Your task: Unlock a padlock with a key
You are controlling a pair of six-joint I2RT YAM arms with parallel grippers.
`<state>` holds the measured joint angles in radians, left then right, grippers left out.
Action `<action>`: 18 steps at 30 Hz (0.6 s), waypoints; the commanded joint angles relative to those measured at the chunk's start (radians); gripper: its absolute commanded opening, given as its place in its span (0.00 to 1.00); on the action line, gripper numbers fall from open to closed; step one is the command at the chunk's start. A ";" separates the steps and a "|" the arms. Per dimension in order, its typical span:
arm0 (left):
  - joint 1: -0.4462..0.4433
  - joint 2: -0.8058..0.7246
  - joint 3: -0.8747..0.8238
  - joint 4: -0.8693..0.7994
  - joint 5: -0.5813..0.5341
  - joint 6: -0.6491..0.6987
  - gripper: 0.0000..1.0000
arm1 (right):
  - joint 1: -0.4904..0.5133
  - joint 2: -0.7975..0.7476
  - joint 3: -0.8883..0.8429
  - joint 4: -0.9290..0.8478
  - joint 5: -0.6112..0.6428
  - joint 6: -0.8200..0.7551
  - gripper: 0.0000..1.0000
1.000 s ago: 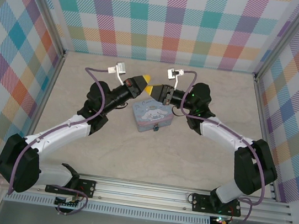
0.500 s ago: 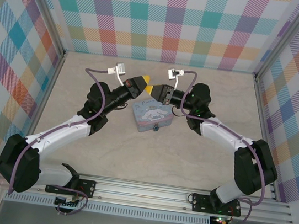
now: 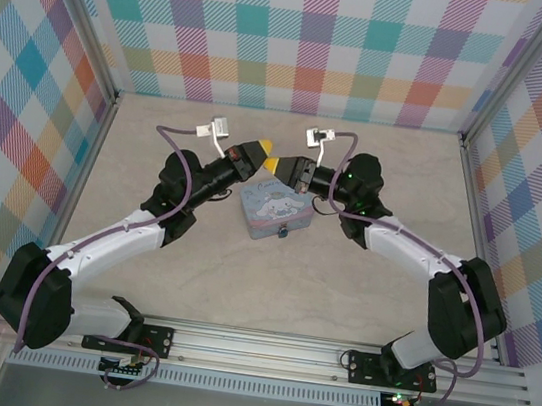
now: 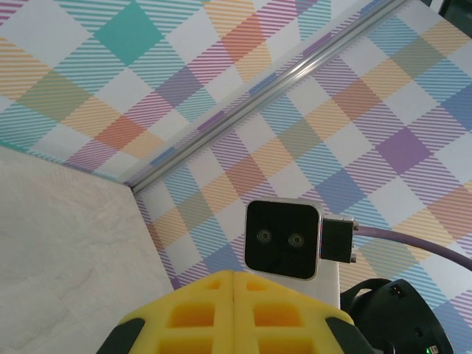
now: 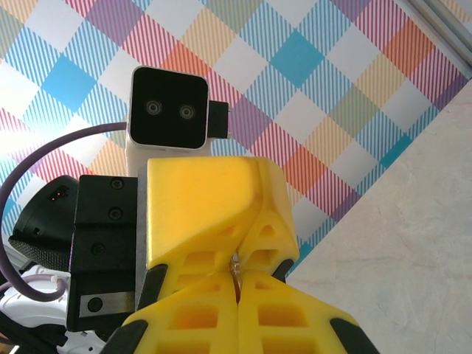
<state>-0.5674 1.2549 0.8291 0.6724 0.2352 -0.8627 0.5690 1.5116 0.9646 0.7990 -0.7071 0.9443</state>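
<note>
Top external: left hand (image 3: 263, 147) and right hand (image 3: 277, 164) are tip to tip, both pinched shut. There's a tiny metal bit (image 5: 236, 264) between them, can't tell which piece. Looks like a left-to-right handover; left hand needs to open next.

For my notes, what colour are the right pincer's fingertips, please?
Yellow fingertips, clearest in right wrist view.

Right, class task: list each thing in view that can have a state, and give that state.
Light blue cartoon-printed rectangular tin: lid closed, lying flat on the table.
Left yellow-fingered claw: shut, raised above the table.
Right yellow-fingered claw: shut, tip to tip with the left one.
</note>
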 commanded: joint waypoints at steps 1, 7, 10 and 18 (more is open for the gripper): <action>-0.003 -0.052 0.001 0.002 -0.018 0.032 0.01 | -0.014 -0.044 -0.029 -0.032 0.021 -0.060 0.00; 0.000 -0.071 0.007 -0.027 -0.015 0.052 0.21 | -0.017 -0.072 -0.054 -0.087 -0.013 -0.139 0.00; 0.010 -0.097 0.008 -0.058 0.008 0.071 0.37 | -0.022 -0.107 -0.053 -0.200 -0.050 -0.273 0.01; 0.044 -0.218 0.004 -0.164 0.158 0.243 0.72 | -0.050 -0.194 -0.027 -0.454 -0.158 -0.608 0.02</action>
<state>-0.5365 1.0782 0.8291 0.5297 0.2977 -0.7193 0.5274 1.3449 0.9108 0.4545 -0.7868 0.5171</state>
